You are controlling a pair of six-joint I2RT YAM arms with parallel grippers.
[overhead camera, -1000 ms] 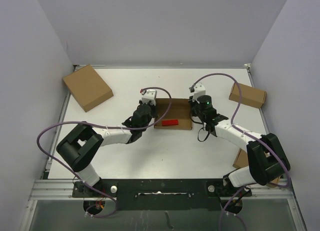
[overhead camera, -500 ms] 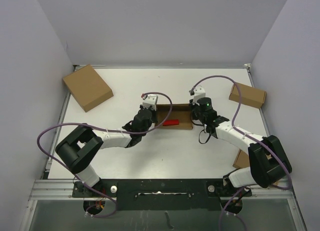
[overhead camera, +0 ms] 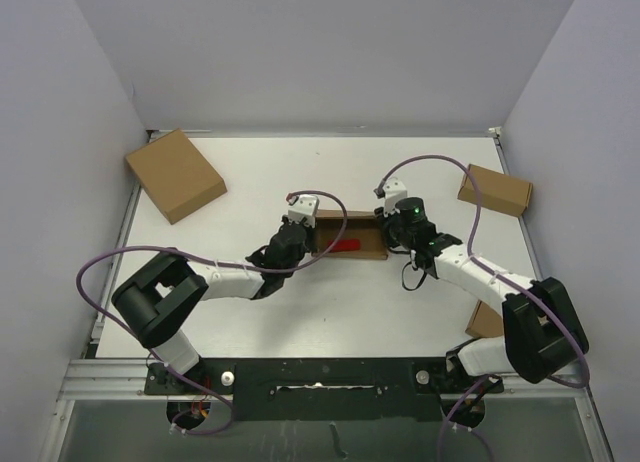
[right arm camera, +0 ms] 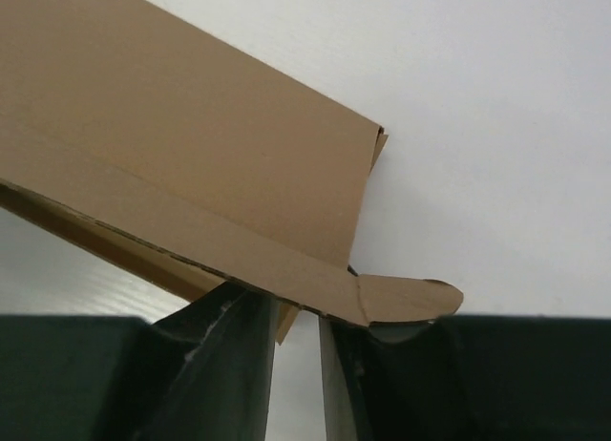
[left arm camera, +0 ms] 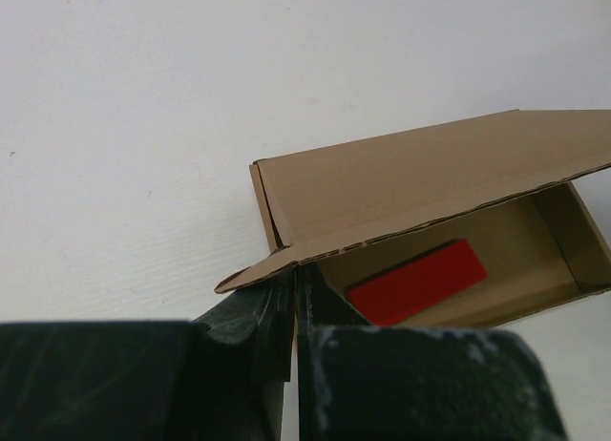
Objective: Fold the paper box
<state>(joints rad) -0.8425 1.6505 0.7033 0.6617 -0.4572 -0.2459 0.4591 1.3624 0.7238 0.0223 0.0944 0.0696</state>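
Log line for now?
paper box: lid half-closed | red block: inside | left gripper: shut, at flap | right gripper: ajar, at flap

White table (overhead camera: 330,312) boxed in by plain pale lavender-grey walls (overhead camera: 320,52) on left, back and right, black metal rail (overhead camera: 320,374) along near edge, grey shiny panel (overhead camera: 120,432) below, soft even light.

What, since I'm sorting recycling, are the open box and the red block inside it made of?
The box: brown cardboard, matte, probably corrugated; it shows raw cut edges and a perforated crease along the lid. The red block: smooth, evenly coloured, sharp-edged; plastic or painted wood, the look leaves it open.
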